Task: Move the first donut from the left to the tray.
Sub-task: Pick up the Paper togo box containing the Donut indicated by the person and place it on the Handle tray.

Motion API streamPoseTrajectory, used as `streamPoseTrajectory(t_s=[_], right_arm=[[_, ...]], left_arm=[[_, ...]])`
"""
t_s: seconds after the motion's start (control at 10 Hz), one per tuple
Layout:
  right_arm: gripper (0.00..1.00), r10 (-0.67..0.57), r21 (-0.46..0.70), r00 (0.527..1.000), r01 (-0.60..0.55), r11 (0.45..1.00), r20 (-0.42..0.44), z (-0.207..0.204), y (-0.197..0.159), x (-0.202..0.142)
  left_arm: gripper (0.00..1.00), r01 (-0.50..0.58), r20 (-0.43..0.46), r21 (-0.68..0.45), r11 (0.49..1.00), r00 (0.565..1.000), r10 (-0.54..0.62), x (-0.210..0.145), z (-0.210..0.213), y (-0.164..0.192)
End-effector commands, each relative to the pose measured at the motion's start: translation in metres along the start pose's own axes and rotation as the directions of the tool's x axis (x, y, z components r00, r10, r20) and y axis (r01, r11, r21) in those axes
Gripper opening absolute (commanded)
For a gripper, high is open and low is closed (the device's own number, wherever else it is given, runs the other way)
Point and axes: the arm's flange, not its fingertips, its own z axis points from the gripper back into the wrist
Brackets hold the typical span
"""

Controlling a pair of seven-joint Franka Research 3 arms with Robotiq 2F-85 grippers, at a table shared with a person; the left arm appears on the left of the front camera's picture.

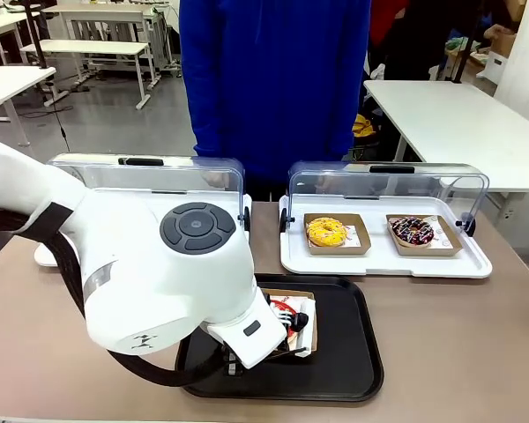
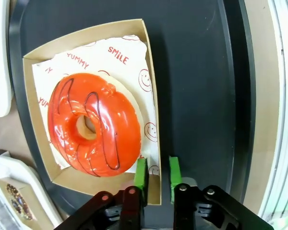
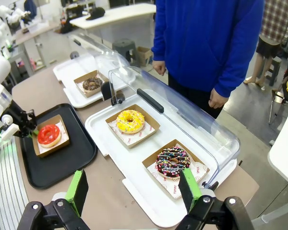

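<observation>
The red-glazed donut (image 2: 93, 124) lies in its shallow brown cardboard tray (image 2: 86, 36), which rests on the black tray (image 2: 197, 72). My left gripper (image 2: 158, 176) is at the cardboard's side wall, one green pad inside it and one outside, the jaws slightly parted and open. From the front, the left arm covers most of the donut (image 1: 280, 310) on the black tray (image 1: 344, 352). The right wrist view shows the donut (image 3: 49, 134) far left, with my right gripper (image 3: 133, 190) high above the table, wide open and holding nothing.
A white display tray (image 1: 476, 264) with a raised clear lid holds a yellow donut (image 1: 326, 232) and a sprinkled chocolate donut (image 1: 413, 231). A second lidded white tray (image 1: 150, 176) stands left. A person in a blue top (image 1: 273, 88) stands at the far side.
</observation>
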Motion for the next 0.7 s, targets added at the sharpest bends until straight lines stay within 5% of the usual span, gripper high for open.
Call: streamPoseTrajectory(t_s=[0.0,0.1,0.6], right_arm=[[1.0,0.025,0.0,0.999,-0.025,1.0,0.035,-0.002,-0.003,0.003],[1.0,0.025,0.0,0.999,-0.025,1.0,0.035,-0.002,-0.003,0.003],[1.0,0.025,0.0,0.999,-0.025,1.0,0.035,-0.002,-0.003,0.003]], left_arm=[[0.63,-0.042,0.01,-0.002,0.999,0.999,0.042,-0.023,0.024,-0.016],[1.0,-0.035,0.012,0.004,0.999,0.999,0.035,-0.023,0.037,-0.015],[1.0,0.001,0.025,0.043,0.999,1.0,-0.002,-0.021,0.095,-0.005]])
